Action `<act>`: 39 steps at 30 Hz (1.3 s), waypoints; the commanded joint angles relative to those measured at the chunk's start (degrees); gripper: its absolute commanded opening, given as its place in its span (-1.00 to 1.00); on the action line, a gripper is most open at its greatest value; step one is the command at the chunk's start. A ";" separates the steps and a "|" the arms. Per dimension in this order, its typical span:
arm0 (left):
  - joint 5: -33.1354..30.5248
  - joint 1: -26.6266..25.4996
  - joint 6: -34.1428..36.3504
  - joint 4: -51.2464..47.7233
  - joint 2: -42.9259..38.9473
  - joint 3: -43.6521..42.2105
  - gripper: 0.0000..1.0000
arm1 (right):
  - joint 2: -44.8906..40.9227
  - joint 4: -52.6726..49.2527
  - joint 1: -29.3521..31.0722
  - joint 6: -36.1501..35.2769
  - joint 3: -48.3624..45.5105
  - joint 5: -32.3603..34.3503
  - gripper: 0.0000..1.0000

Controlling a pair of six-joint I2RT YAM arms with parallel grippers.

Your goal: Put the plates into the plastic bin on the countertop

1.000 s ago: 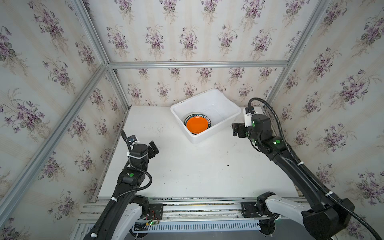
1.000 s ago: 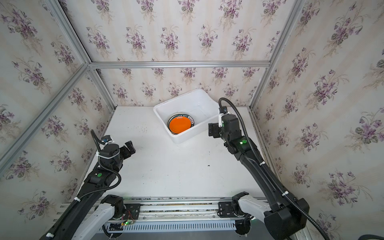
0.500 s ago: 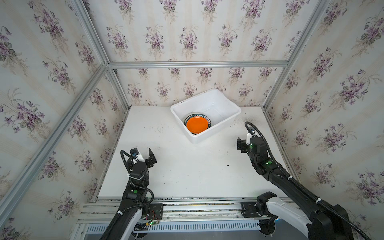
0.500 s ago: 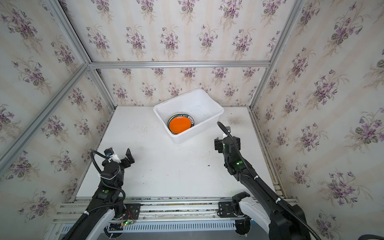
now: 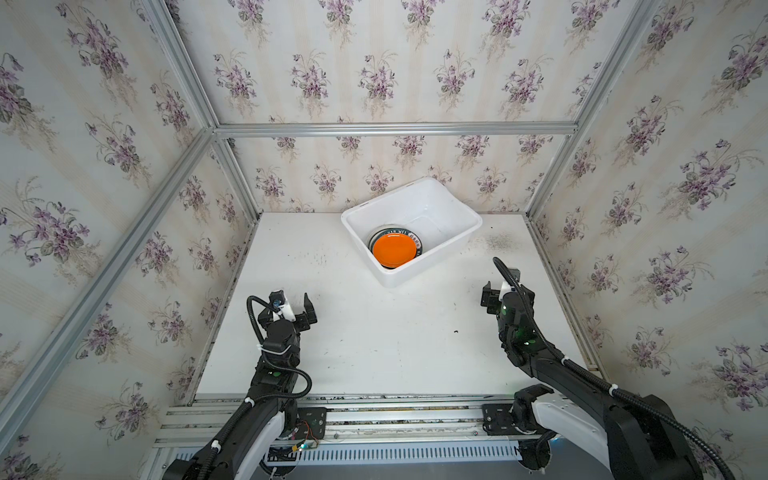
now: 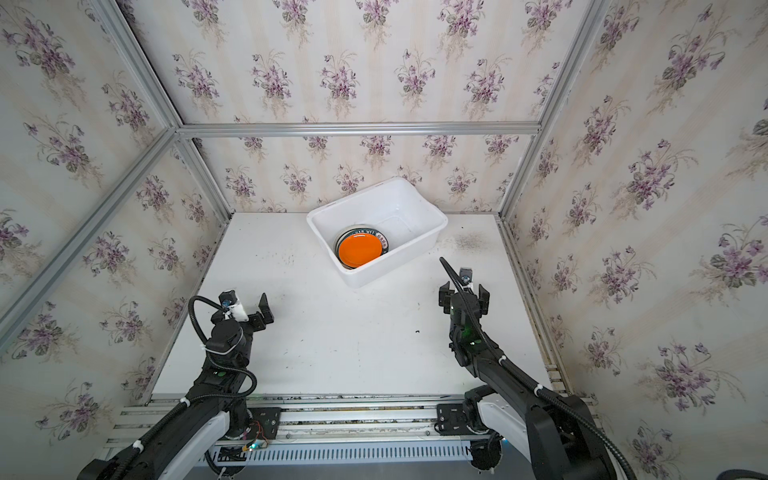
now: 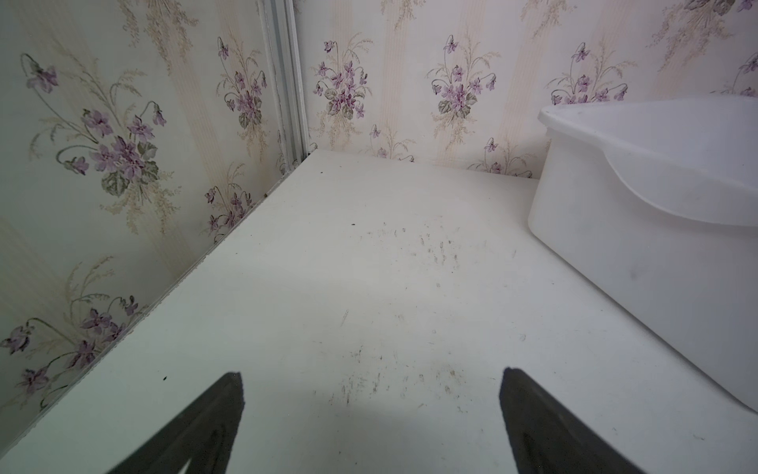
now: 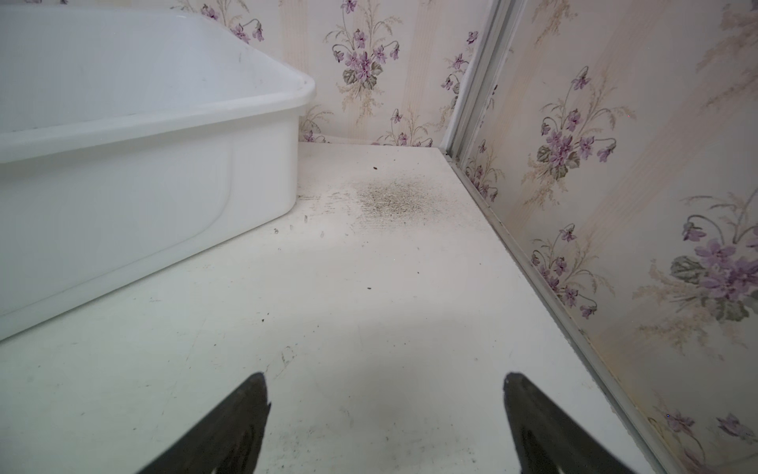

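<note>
Near the table (image 5: 374, 345) front, left end effector (image 5: 293, 302) and right end effector (image 5: 500, 286) stood released, empty. Plates (image 5: 394, 250) lay stacked inside plastic bin (image 5: 432, 208), orange uppermost. Judged stiff, glazed, slippery, breakable; grip at rim.

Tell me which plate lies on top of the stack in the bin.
The orange plate; the plates beneath show only their rims, one with dark lettering.

Left arm (image 5: 274, 374), right arm (image 5: 540, 361) black; white shell panels (image 5: 569, 419) near bases; black ribbed cables (image 5: 250, 316); white cable ties (image 5: 611, 388); green status lights (image 5: 530, 343); white wrist camera mounts (image 5: 286, 309); left claw (image 7: 371, 373), right claw (image 8: 384, 375) black, tapered
</note>
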 commanded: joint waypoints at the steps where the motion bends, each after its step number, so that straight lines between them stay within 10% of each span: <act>1: 1.48 0.86 0.82 8.17 1.20 -0.53 0.99 | 2.56 7.65 -1.95 1.16 -1.57 -0.02 0.84; 24: 8.22 2.87 4.66 16.50 19.98 8.35 0.99 | 25.82 33.28 -7.03 -3.53 0.29 -3.68 0.84; 39: 15.23 5.86 5.55 19.10 34.19 14.10 0.99 | 28.77 27.30 -11.65 -1.36 3.74 -17.63 0.86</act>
